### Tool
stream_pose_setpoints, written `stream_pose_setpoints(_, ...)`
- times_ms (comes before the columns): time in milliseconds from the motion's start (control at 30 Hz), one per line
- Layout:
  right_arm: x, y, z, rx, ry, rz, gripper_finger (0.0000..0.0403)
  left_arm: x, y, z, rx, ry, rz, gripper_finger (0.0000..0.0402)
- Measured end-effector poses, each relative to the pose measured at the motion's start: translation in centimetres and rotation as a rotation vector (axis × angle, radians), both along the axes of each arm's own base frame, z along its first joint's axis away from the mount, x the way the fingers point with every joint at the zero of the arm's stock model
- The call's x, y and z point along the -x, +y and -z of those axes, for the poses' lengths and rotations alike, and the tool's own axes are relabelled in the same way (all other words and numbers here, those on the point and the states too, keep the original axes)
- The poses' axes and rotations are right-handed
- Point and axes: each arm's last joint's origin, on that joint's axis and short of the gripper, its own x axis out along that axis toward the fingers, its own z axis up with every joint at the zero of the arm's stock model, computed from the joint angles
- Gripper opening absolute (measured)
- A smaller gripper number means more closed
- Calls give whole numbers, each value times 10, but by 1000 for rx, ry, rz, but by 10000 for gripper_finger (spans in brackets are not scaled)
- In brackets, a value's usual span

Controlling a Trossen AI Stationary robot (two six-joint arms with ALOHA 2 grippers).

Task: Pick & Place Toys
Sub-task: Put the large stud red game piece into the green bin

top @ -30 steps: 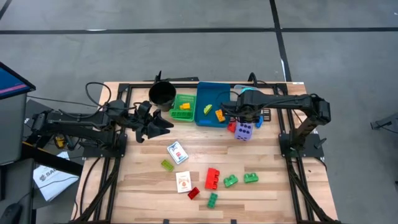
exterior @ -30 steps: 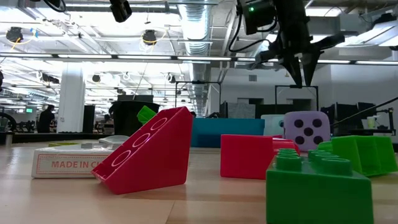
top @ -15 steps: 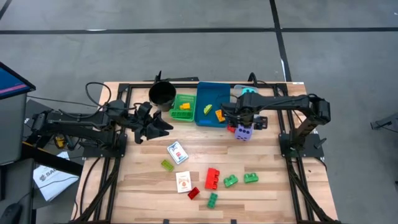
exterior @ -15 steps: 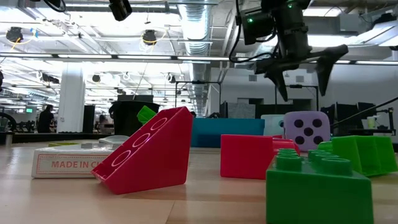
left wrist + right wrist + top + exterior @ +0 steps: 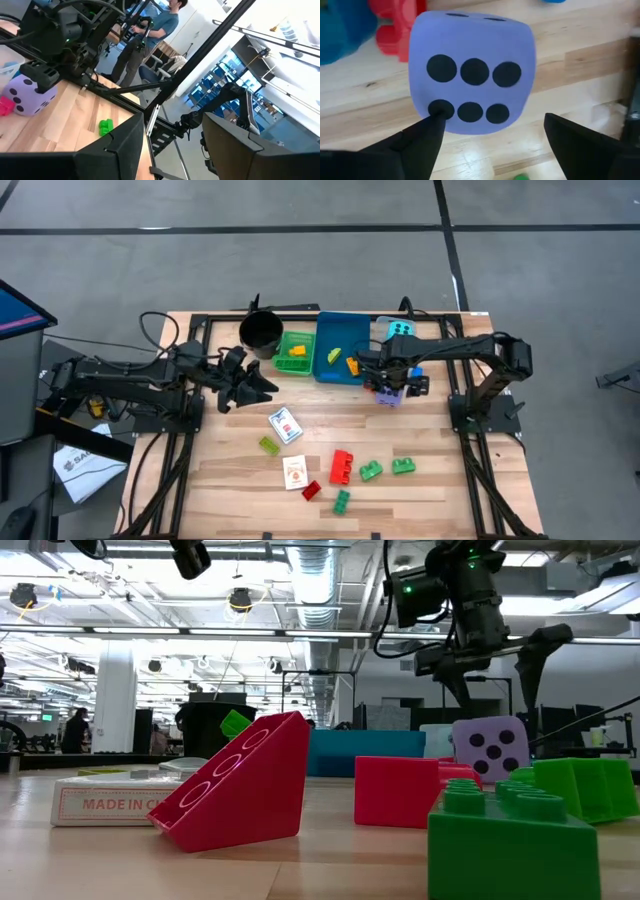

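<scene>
Right gripper (image 5: 391, 387) down over the purple die (image 5: 392, 393), just beside the blue tray's (image 5: 326, 330) right-hand near corner; jaws spread wide, one finger (image 5: 422, 140) on each side of the die, six-dot face up toward the wrist camera. Seen in the low view: die (image 5: 490, 749) resting on the counter (image 5: 230, 470), fingers straddling it from above, whether they touch it impossible to tell. Red brick (image 5: 397, 25) close behind the die, toward the tray. Cyan die (image 5: 402, 328) off the tray's far right corner, well apart from the purple one.

Left gripper (image 5: 268, 384) hovering high, left of the tray and near the black cup (image 5: 261, 331); jaws partly open, nothing between them. Green tray (image 5: 285, 362) between cup and blue tray, a yellow brick (image 5: 296, 351) inside. Inside the blue tray: a yellow-green brick (image 5: 333, 356) and an orange brick (image 5: 353, 364).

Nearer than the tray, spread over the counter: two white card packs (image 5: 285, 424) (image 5: 295, 473), a small yellow-green brick (image 5: 268, 445), a red brick (image 5: 342, 466), a smaller red one (image 5: 311, 490), three green bricks (image 5: 371, 471) (image 5: 404, 466) (image 5: 342, 500).

Beyond the counter, in the left wrist view: a person (image 5: 145, 37) in a blue top standing.
</scene>
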Motion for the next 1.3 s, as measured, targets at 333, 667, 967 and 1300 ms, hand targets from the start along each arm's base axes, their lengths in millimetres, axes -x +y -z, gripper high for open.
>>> stream_pose_setpoints(333, -16, 20, -12, -11, -112, -162, 333, 0, 0, 0, 0, 1, -1, 197)
stream_pose_setpoints(667, -48, 80, -55, 74, -396, -242, 334, -1, 3, 0, 2, 2, -79, 197)
stream_pose_setpoints(967, -60, 138, -33, 78, -420, -254, 334, -1, 7, 3, 8, 34, -224, 197)
stream_pose_setpoints(1300, -103, 186, 16, -24, -600, -226, 333, -1, 7, 4, 9, 41, -244, 197)
